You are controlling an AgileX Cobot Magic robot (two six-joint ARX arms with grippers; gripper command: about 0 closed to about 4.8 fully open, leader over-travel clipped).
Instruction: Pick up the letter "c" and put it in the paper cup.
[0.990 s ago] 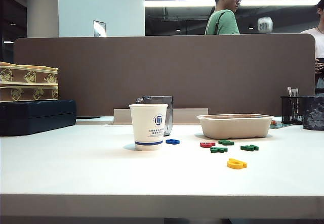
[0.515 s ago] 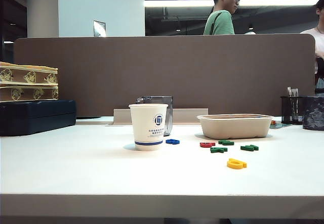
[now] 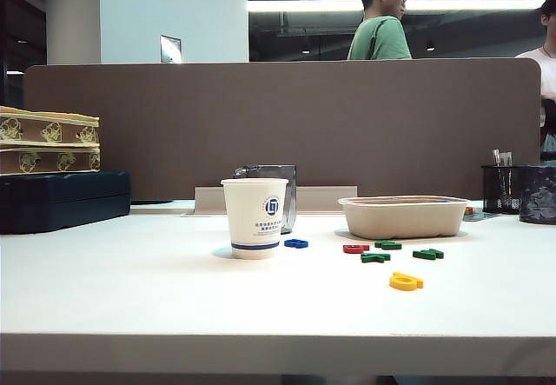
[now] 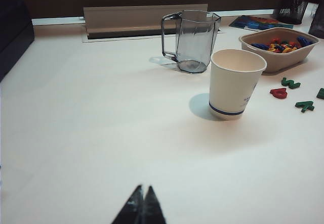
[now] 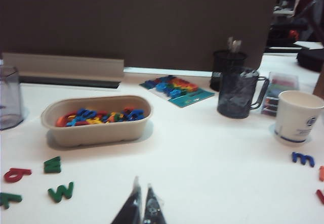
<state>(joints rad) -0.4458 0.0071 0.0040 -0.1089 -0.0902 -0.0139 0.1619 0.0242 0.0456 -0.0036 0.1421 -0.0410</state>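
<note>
- The paper cup (image 3: 254,217) stands upright on the white table (image 3: 156,298), mouth up, logo facing the exterior camera, with a clear jug (image 3: 284,195) just behind it
- A blue letter (image 3: 296,243) lies just beside the cup; further right are a dark red letter (image 3: 354,248), three green letters (image 3: 388,245) and a yellow letter (image 3: 406,282), all flat on the table
- The beige tray (image 3: 404,218) sits behind those letters, heaped with coloured letters in the wrist views
- I cannot pick out the letter "c" for certain: the only orange-red things are two slivers (image 5: 321,172) cut off by the edge of the right wrist view, near a second white cup (image 5: 297,116) and a blue "m" (image 5: 302,158)
- So little of them shows that neither shape, long axis nor heading can be read
- The left gripper (image 4: 143,206) hangs low over bare table well short of the cup, tips pressed together, holding nothing
- The right gripper (image 5: 142,206) hangs over bare table in front of the tray, tips all but touching, nothing between them
</note>
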